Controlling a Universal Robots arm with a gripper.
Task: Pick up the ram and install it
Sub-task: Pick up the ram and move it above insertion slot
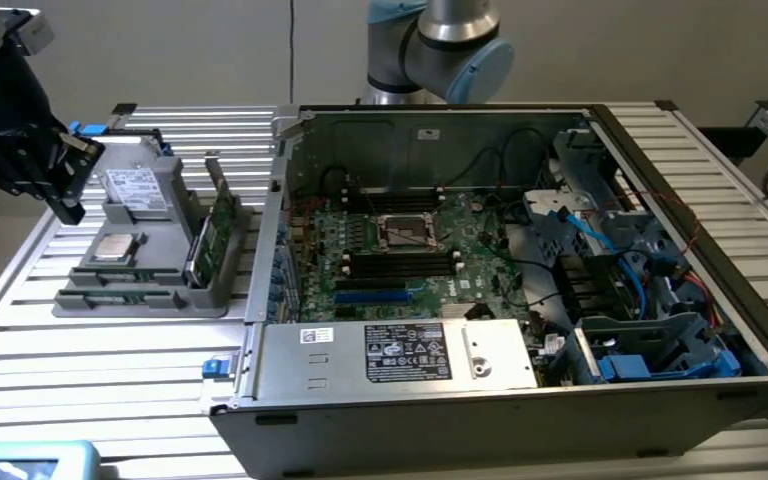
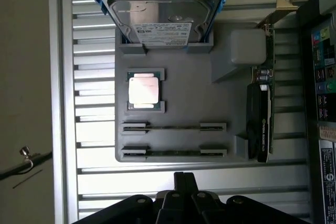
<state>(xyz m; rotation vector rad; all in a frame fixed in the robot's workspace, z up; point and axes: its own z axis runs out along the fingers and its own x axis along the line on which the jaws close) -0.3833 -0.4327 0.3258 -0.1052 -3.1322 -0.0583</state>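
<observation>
Ram: thin dark strip, edge-on, seated between grey clips on the tray, six o'clock of the CPU in the exterior view. Gripper pressed together.

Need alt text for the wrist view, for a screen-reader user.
The shut gripper hovers near a grey tray, closest to two ram sticks lying edge-up in their holders. The tray also carries a processor, a hard drive and an upright graphics card, on a slatted metal table.
</observation>
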